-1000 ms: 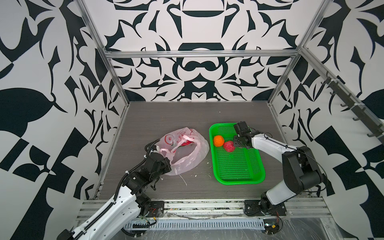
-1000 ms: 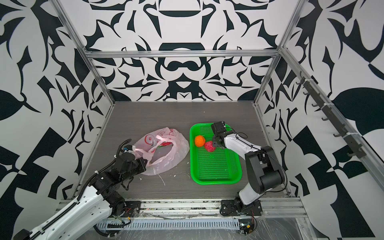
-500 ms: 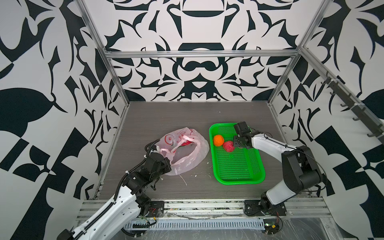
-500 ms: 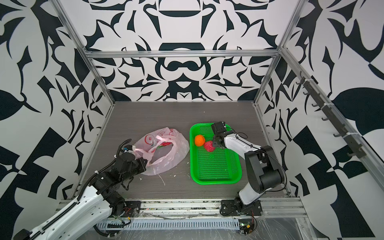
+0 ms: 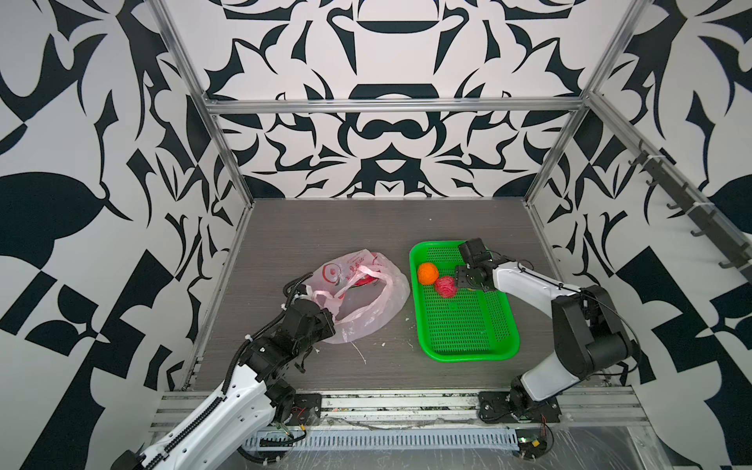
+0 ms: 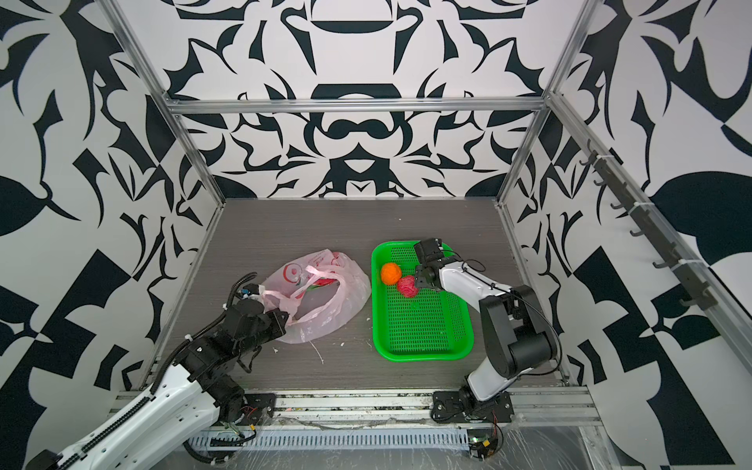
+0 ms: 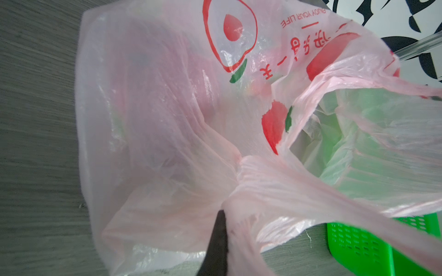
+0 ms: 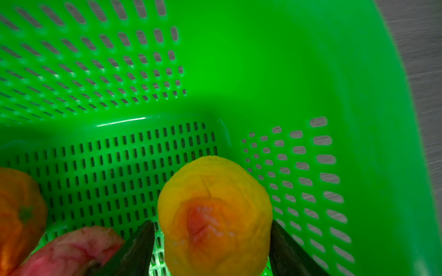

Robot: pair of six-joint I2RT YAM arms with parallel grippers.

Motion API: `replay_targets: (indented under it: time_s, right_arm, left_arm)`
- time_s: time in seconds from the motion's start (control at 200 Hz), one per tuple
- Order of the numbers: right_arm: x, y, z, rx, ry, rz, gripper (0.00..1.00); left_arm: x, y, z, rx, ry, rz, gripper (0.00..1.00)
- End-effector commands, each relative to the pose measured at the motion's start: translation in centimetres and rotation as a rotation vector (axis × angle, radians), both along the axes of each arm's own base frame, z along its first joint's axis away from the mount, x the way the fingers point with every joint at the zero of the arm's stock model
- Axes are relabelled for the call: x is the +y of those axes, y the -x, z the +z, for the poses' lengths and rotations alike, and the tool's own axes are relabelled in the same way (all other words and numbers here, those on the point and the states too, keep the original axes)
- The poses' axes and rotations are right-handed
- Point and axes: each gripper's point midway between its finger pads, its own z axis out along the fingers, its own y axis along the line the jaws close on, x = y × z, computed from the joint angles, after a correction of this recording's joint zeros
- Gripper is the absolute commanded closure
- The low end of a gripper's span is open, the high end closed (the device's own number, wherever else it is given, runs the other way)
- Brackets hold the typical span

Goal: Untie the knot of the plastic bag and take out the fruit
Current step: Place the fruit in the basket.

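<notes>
The pale-pink plastic bag (image 5: 366,313) (image 6: 325,317) (image 7: 167,119) lies left of the green basket, its mouth open. The knot is out of view: the loop handles lie apart. Red-and-green fruit (image 5: 362,280) is printed on the bag. My left gripper (image 5: 315,301) (image 7: 227,215) is shut on bunched film of a handle. My right gripper (image 5: 464,280) (image 8: 211,223) is low in the basket and open, a yellow-orange fruit (image 8: 215,210) sitting between its fingers with a thin gap on one side. An orange (image 5: 427,273) (image 8: 19,203) and a bumpy red ball (image 5: 446,286) (image 8: 71,248) rest beside it.
The green perforated basket (image 5: 468,356) (image 6: 423,356) (image 8: 358,71) stands right of centre on the grey wood floor. Patterned walls with metal rails close in the left, right and back. Small white scraps (image 5: 360,352) lie in front of the bag.
The right gripper's jaws have spread around the yellow-orange fruit in the basket. Left arm and bag have stayed where they were.
</notes>
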Motion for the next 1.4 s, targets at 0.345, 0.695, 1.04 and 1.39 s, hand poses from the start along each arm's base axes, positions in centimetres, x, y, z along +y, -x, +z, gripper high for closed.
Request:
replay_targets:
  time_s: [0.345, 0.695, 1.04, 1.39]
  right_arm:
    - [-0.6, 0.4, 3.1, -0.063, -0.002, -0.013, 0.20]
    - [-0.7, 1.5, 6.7, -0.124, -0.034, -0.008, 0.25]
    - [-0.4, 4.3, 11.7, -0.214, -0.124, 0.018, 0.32]
    - [5.0, 4.4, 17.1, -0.293, -0.139, 0.162, 0.34]
  left_arm:
    - [0.4, 0.2, 0.0, -0.007, -0.005, 0.012, 1.00]
    - [0.6, -0.1, 1.3, -0.039, -0.015, 0.014, 1.00]
    - [1.3, -0.7, 3.6, -0.111, -0.061, 0.021, 1.00]
    - [1.5, -0.7, 3.4, -0.120, -0.080, 0.014, 1.00]
